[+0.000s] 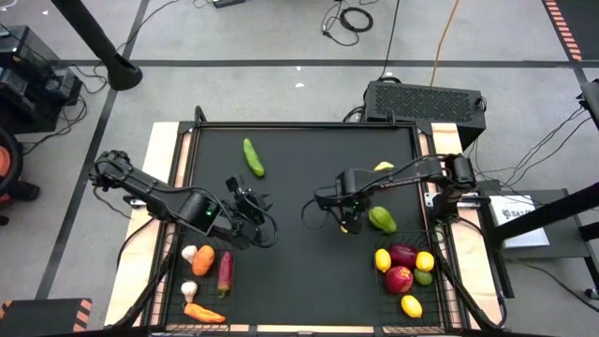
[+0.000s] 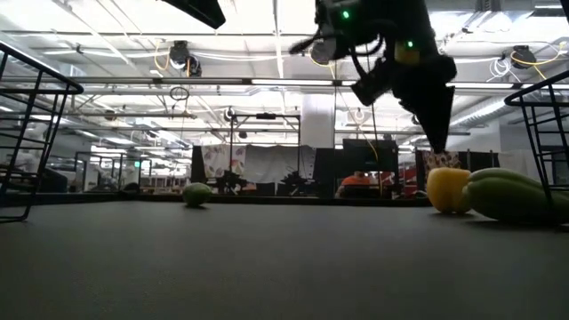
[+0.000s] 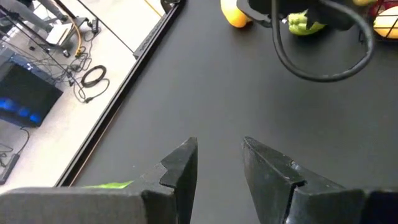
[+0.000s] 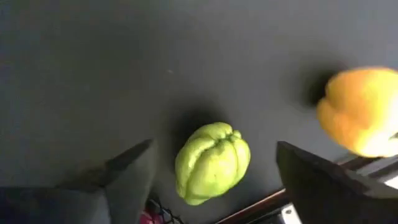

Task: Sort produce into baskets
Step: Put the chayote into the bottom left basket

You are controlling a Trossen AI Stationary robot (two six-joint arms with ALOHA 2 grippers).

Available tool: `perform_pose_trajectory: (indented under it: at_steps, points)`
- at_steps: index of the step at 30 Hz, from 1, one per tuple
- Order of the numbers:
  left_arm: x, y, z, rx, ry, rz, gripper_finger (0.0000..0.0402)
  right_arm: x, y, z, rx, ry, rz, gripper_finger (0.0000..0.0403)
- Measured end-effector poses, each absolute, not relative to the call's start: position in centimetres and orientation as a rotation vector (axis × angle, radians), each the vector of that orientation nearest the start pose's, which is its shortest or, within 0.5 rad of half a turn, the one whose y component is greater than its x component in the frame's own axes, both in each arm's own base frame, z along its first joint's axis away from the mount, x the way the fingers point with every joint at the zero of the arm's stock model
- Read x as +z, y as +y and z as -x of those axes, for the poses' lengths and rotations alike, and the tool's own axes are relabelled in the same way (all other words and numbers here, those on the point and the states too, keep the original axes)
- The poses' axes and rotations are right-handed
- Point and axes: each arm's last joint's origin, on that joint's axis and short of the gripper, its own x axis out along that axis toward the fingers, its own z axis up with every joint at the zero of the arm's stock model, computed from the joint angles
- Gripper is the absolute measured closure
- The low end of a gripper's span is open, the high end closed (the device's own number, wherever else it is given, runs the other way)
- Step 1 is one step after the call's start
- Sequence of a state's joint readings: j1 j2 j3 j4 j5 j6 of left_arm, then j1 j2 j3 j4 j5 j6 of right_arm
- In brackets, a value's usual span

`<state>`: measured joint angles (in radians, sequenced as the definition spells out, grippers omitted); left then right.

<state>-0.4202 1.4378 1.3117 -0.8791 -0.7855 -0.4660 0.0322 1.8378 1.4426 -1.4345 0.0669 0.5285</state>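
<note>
My right gripper (image 1: 358, 216) is open and stands above a green pepper (image 4: 212, 162) on the black tabletop. Its fingers are still above the pepper, not down around it. A yellow pepper (image 4: 364, 111) lies close beside it; both peppers also show in the low view, the yellow one (image 2: 448, 188) and the green one (image 2: 511, 196). My left gripper (image 1: 255, 200) is open and empty over bare tabletop, near the left basket (image 1: 161, 281). A green cucumber (image 1: 253, 156) lies at the far middle of the table.
The left basket holds white garlic (image 1: 190, 253), orange carrots (image 1: 203, 313) and a dark red piece. The right basket (image 1: 440, 281) holds yellow lemons (image 1: 383, 259), red fruit (image 1: 399, 279) and a green piece. A yellow piece (image 1: 384, 167) lies behind my right arm.
</note>
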Motion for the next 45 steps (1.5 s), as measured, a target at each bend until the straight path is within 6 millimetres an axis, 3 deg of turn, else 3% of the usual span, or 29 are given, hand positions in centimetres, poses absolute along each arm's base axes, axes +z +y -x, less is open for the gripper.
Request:
perform_pose_trajectory:
  at_steps: [8, 18, 34, 45]
  points:
    - [31.9, -9.7, -26.7, 0.506, 0.723, -0.138, 0.0270, 19.3, 0.8, -29.8, -0.706, 1.797, -0.364, 0.0011]
    - [31.9, -10.2, -26.5, 0.451, 0.747, -0.119, 0.0270, 16.2, 0.8, -27.6, -0.809, 1.859, -0.400, 0.0004]
    - [31.9, -10.3, -26.5, 0.445, 0.745, -0.122, 0.0270, 15.0, 1.0, -26.9, -0.793, 1.880, -0.415, 0.0013]
    - [31.9, -10.3, -26.5, 0.447, 0.744, -0.122, 0.0270, 14.9, 1.0, -27.0, -0.780, 1.874, -0.411, 0.0113]
